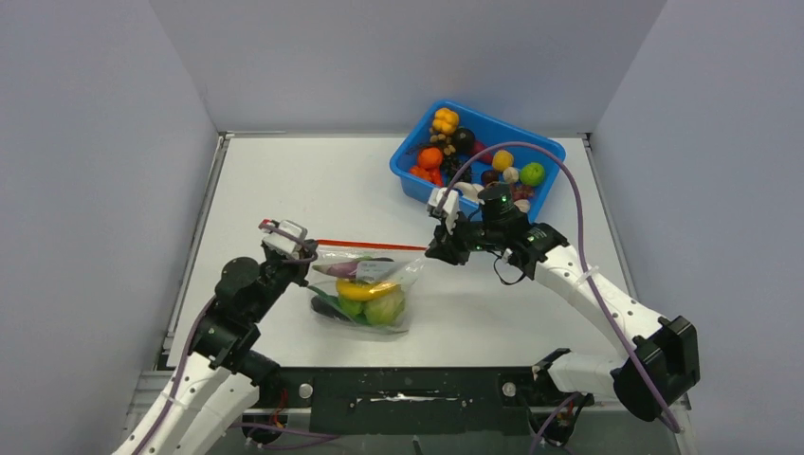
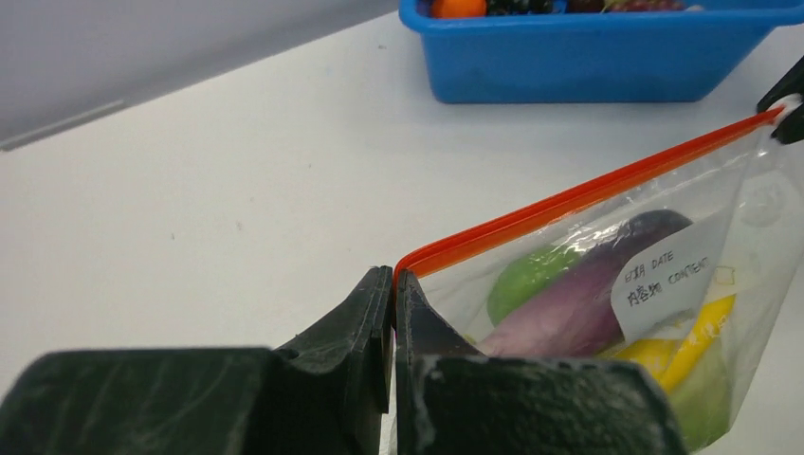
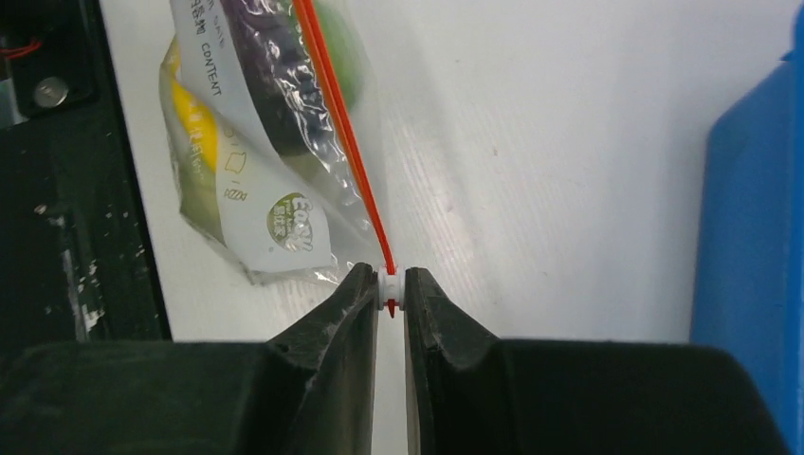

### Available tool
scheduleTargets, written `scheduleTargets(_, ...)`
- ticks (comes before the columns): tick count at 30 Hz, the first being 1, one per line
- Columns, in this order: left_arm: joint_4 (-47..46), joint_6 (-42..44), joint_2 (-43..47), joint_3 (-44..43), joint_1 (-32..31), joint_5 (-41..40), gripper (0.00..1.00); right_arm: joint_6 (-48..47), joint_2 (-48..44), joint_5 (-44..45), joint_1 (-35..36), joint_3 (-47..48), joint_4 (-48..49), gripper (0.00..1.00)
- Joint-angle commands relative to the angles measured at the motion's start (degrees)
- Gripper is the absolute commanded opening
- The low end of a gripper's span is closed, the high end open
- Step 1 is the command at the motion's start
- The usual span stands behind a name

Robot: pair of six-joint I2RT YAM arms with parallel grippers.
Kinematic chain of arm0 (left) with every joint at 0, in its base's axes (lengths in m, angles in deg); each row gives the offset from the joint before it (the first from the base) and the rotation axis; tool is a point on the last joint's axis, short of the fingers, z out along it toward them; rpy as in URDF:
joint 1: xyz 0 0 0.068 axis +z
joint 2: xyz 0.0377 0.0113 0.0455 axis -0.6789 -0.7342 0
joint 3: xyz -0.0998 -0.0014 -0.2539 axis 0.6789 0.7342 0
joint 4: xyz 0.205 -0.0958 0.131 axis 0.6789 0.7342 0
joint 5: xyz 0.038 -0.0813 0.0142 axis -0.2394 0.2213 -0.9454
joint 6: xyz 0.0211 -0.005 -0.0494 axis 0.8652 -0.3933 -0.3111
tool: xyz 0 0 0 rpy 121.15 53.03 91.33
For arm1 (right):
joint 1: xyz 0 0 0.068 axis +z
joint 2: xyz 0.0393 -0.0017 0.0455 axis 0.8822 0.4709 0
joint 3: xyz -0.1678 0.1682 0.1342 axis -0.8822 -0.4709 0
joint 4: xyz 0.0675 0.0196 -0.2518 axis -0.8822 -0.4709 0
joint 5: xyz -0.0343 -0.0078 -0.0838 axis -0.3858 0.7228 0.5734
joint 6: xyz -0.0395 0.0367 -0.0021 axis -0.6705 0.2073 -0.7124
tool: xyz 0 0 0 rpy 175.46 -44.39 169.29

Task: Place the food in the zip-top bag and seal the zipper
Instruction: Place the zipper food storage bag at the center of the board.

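1. While the zip-top bag (image 1: 365,289) hangs over the white table (image 1: 284,180) between the two arms, its zipper (image 1: 370,245) runs as a straight red-orange line along the far edge.
2. The left gripper (image 2: 393,284) has its fingers pressed together on the left corner of the bag, just where the zipper ends.
3. The right gripper (image 3: 390,286) pinches the other end of the zipper, and a small white slider (image 3: 390,294) sits between its nearly closed fingers.
4. The food (image 1: 368,296) is inside the bag: a purple eggplant (image 2: 588,284), a yellow banana (image 2: 687,341) and a green fruit (image 2: 526,275), partly behind a white label (image 2: 668,275).
5. The blue bin (image 2: 569,66) stands at the far right of the table, apart from the bag, and it holds more toy fruits (image 1: 431,157).
6. Whether the zipper is pressed shut along its whole length cannot be told.
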Motion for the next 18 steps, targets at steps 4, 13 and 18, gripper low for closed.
scheduleTargets(4,-7.5,-0.38,-12.94,-6.05,1.53,-15.32,0.0,4.67,-0.1,10.21,-5.84,1.97,7.0,0.23)
scheduleTargets(13,-12.69,-3.93,-13.61,-5.12,1.58,-15.1,0.3,9.33,-0.12,14.97,-5.94,1.89,12.49,0.57)
scheduleTargets(18,-13.75,-6.36,-12.53,-5.21,1.57,-15.32,0.5,12.62,-3.12,16.42,-5.87,0.0,16.66,0.94)
